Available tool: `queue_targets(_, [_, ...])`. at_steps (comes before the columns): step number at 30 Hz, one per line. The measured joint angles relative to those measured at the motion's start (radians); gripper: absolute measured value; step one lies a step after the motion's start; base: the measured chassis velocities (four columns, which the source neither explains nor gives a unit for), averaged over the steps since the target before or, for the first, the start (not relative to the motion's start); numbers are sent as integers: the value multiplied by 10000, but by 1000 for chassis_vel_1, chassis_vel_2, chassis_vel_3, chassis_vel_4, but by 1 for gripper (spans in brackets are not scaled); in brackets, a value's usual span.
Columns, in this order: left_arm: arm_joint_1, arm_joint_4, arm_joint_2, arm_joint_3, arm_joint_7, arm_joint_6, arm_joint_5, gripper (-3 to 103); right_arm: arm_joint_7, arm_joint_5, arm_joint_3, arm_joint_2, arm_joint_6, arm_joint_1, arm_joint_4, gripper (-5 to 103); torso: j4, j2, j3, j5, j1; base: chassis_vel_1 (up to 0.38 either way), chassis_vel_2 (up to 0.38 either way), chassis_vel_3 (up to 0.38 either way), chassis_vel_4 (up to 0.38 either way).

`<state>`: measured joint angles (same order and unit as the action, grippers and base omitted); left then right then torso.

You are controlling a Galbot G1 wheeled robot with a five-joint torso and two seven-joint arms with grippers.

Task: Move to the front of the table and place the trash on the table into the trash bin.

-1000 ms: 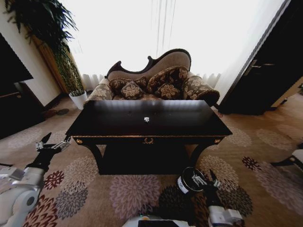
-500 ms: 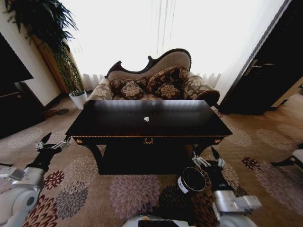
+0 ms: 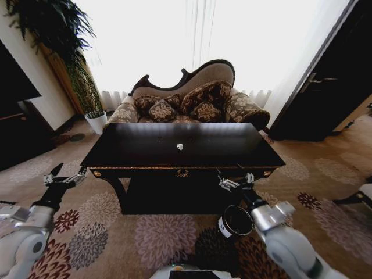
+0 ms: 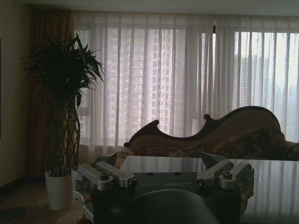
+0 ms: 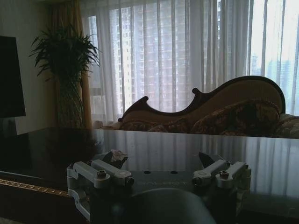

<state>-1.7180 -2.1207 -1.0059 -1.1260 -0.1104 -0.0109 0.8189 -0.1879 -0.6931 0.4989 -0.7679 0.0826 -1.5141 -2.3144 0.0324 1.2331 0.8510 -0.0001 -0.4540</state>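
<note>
White paper lump [image 3: 180, 146] lies mid-table [image 3: 133, 154]; dark bin [image 3: 235, 222] stands below.

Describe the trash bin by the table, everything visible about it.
The trash bin is a small dark cylinder with a white label patch on its side toward the robot's left. It stands on the floral carpet just before the table, near the front right leg, and looks tilted toward the camera, its open mouth dark inside. The right gripper, fingers spread, hovers above it at the table's edge, not touching it.
</note>
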Motion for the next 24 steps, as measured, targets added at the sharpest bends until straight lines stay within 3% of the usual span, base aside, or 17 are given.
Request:
queue_targets(5, [0,0,0,0,5,0,0,100,-39,-149,-1144,917,333,1430,688,100,1,-1,1,0,0,0,0,0,0])
queue_targets(15, [0,0,0,0,1,-2,1,100,-985,-2574,-4986,1613,1987,6342,1738,100,2,0,0,-3,0,0,0,0,0])
queue_targets(21, [0,0,0,0,0,-2,0,100,-1103,-2475,-6941,1499,2080,8722,2695,100,-1,-1,0,-2,0,0,0,0,0])
queue_targets(24, [0,0,0,1,1,-2,0,100,-1145,-2233,-8373,1048,2111,10009,3546,100,0,-1,0,-2,-1,0,0,0,0])
